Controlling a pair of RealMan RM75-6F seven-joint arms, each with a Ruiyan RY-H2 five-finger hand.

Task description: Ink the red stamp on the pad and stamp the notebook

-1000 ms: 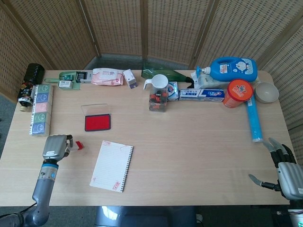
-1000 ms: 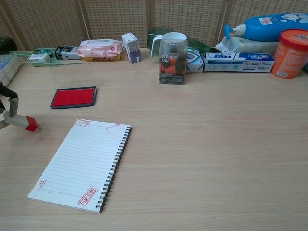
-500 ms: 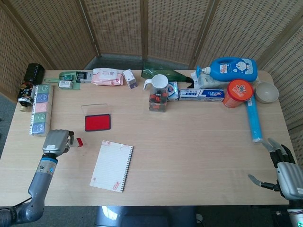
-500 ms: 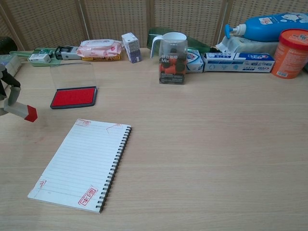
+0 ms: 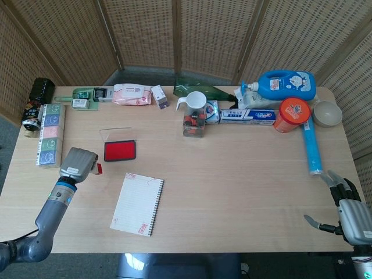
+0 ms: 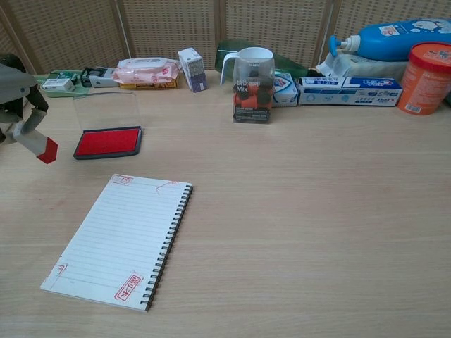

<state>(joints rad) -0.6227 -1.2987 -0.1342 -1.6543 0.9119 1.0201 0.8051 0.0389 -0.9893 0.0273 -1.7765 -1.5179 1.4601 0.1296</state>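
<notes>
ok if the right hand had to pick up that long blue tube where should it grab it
Probably around the middle of the blue tube, fingers closing across its width from above. It lies flat on the table, long axis running toward and away from the robot, its near end closest to the open right hand.

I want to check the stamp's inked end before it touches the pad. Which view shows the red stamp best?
The chest view: the red stamp hangs tilted from the left hand, its red end clear. In the head view the left hand hides most of the stamp; only a red sliver shows.
</notes>
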